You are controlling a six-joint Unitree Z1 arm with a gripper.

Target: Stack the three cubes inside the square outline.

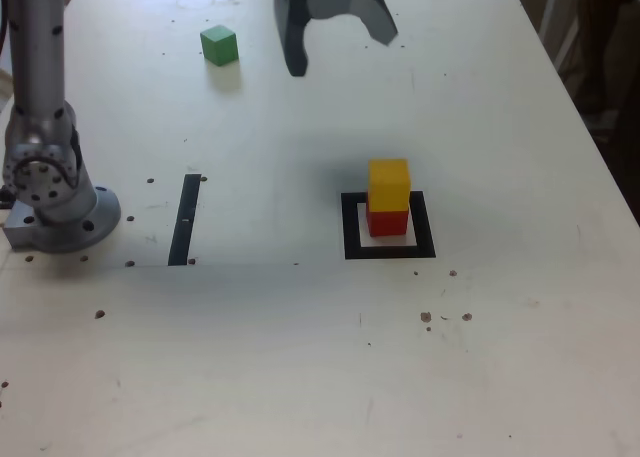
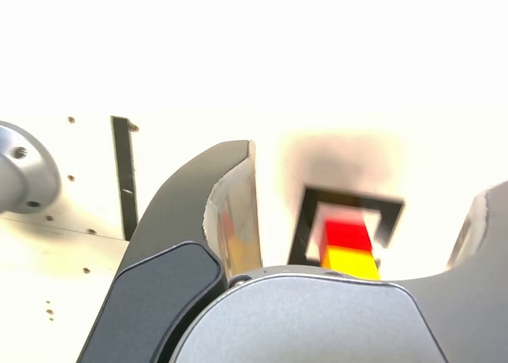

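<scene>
A yellow cube (image 1: 388,184) sits on top of a red cube (image 1: 386,222), and the pair stands inside the black square outline (image 1: 351,227). The wrist view looks down on the same stack, yellow cube (image 2: 351,262) over red cube (image 2: 346,233), within the square outline (image 2: 304,224). The green cube (image 1: 219,45) lies alone on the table, far back towards the exterior view's left. My gripper (image 1: 340,49) hangs above the table behind the stack, clear of it. It is open, with its jaws wide apart and nothing between them. In the wrist view the gripper (image 2: 369,172) frames the stack from above.
A thin black strip (image 1: 185,220) lies on the table to the exterior view's left of the outline. The arm's grey base (image 1: 55,212) stands at the left edge. Small dark specks dot the pale tabletop (image 1: 300,357).
</scene>
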